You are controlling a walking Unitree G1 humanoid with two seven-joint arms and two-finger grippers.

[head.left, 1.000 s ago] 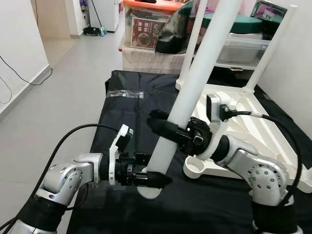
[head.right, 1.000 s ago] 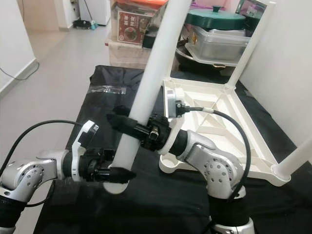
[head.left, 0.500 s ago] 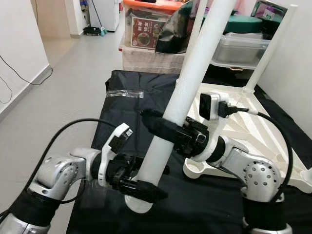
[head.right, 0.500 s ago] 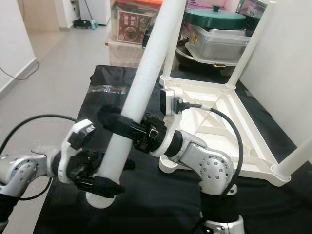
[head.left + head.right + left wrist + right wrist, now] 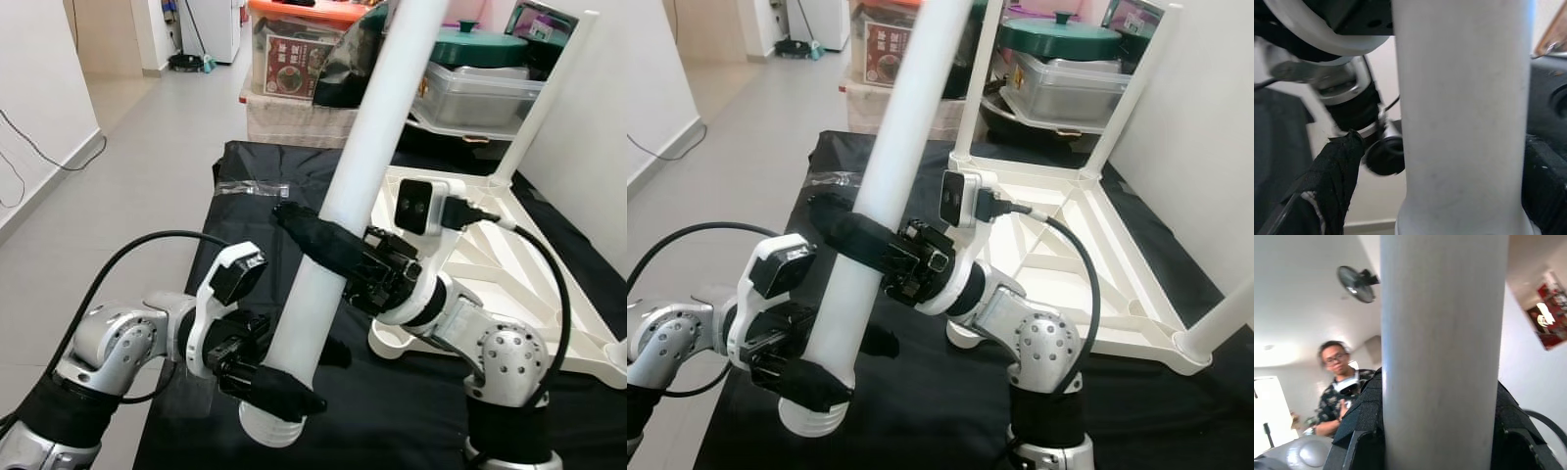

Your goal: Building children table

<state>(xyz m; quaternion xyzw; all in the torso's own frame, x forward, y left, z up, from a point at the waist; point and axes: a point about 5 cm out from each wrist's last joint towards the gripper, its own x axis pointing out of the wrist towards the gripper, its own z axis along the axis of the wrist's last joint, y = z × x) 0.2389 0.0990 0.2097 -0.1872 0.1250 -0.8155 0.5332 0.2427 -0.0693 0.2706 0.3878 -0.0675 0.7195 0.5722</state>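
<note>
White table leg (image 5: 362, 166): long, smooth, round plastic tube, tilted, lower end above black mat (image 5: 245, 211) near its front edge. Left hand (image 5: 279, 382) open around leg near bottom; right hand (image 5: 318, 240) clamped higher up. Upturned white tabletop (image 5: 509, 264) on mat's right side, three legs standing fitted.

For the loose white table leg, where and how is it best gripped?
Probably as now: fingers closing across the round shaft from its sides. The left gripper is loosely around the white table leg just above its flanged lower end, the right gripper clamps it mid-shaft. Two spaced grips likely steady the long, tilted tube.
</note>
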